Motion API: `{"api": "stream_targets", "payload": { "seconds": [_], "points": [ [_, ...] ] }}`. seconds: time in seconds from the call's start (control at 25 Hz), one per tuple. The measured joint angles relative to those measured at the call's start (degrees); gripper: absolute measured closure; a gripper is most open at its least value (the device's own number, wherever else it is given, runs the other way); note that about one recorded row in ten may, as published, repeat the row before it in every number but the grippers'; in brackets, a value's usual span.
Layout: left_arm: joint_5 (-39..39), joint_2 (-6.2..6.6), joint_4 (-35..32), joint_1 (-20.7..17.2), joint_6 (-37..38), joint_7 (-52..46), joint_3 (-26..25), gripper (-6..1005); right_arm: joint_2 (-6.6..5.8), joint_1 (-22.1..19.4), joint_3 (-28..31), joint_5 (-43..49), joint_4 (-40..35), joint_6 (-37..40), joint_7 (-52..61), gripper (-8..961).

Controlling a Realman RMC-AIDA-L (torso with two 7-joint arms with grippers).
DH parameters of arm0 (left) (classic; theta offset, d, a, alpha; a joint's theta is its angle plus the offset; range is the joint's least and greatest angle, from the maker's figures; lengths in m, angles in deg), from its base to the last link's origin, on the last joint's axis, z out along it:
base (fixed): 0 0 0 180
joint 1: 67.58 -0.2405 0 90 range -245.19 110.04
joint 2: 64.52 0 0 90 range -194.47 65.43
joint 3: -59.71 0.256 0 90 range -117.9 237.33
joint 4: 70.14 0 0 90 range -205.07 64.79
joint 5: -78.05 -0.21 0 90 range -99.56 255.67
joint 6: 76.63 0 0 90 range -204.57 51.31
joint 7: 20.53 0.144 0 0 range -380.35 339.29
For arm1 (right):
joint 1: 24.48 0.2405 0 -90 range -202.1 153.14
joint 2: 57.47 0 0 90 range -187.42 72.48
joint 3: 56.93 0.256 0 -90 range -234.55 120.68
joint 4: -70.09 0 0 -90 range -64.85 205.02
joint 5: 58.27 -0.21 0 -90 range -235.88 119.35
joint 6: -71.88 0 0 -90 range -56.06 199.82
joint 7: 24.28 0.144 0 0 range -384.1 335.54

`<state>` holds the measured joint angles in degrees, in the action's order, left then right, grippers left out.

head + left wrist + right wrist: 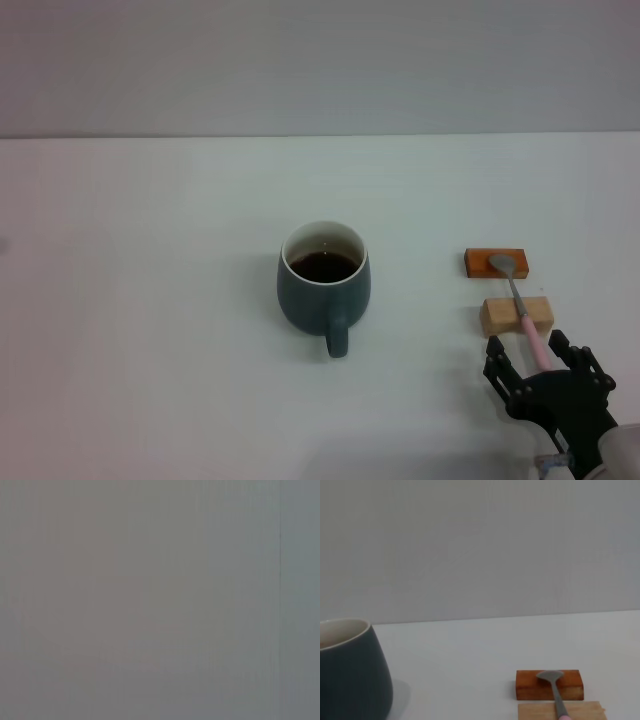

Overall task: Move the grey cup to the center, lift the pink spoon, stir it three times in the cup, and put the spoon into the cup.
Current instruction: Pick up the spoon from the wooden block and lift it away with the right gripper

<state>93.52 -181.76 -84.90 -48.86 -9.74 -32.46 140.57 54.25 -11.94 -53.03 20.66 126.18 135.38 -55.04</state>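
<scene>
Grey cup (323, 276) stands near the middle of the white worktop (150, 300), dark liquid inside, its handle turned toward me. Well to its right, the pink spoon (522, 305) lies across two wooden blocks: bowl on the orange-brown block (480, 263), stem over the tan block (495, 317). My right tool (533, 355) is spread wide around the handle's end. My left tool is out of sight.
</scene>
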Motion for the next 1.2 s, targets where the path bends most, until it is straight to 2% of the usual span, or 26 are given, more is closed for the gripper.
{"api": "stream_targets", "payload": {
  "seconds": [0.88,1.04,1.2],
  "points": [
    [0.00,0.16,0.00,-0.54,0.68,-0.82,-0.27,953,0.43,-1.16,0.13,0.14,-0.05,2.77,-0.49,320],
    [0.00,0.18,0.00,-0.61,0.70,-0.82,-0.08,953,0.43,-1.16,0.13,0.16,-0.19,2.77,-0.41,476],
    [0.00,0.18,0.00,-0.64,0.73,-0.82,-0.04,953,0.41,-1.15,0.14,-0.01,-0.40,2.74,-0.24,478]
  ]
}}
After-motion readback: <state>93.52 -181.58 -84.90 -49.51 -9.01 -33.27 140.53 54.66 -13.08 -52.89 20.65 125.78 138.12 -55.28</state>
